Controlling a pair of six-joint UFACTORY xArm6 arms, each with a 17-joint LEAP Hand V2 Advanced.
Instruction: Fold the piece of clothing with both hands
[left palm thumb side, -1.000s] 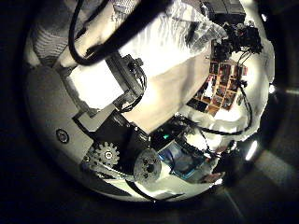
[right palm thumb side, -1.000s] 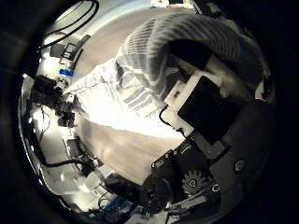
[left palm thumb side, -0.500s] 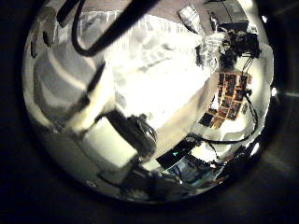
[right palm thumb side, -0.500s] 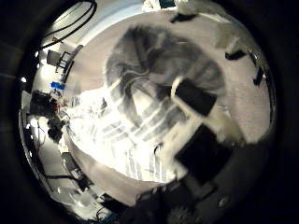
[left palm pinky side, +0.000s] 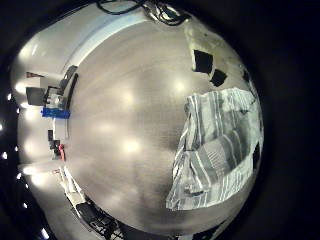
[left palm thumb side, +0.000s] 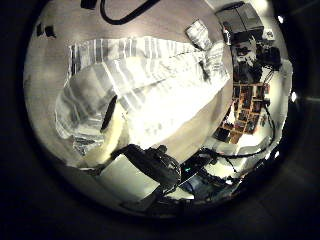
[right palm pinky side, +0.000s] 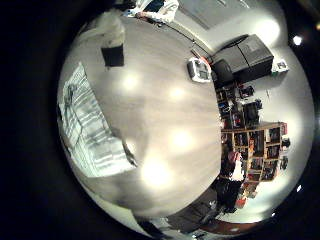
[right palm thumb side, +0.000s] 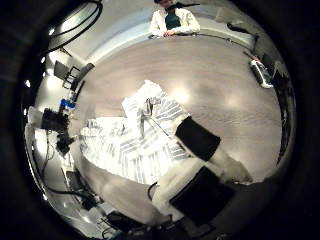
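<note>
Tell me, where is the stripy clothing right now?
The striped garment lies flat on the wooden table, seen in all four palm views, below both hands; nothing else lies beside it.

You see the piece of clothing (left palm thumb side: 140, 90) lying on the worktop (left palm pinky side: 130, 110), partly folded, with one part lying on top of another. Bare worktop lies all around it. One finger of the right hand (right palm thumb side: 205, 165) reaches out above the clothing's edge. A part of the left hand (left palm thumb side: 140, 175) sits just beside the clothing, close to its edge.
</note>
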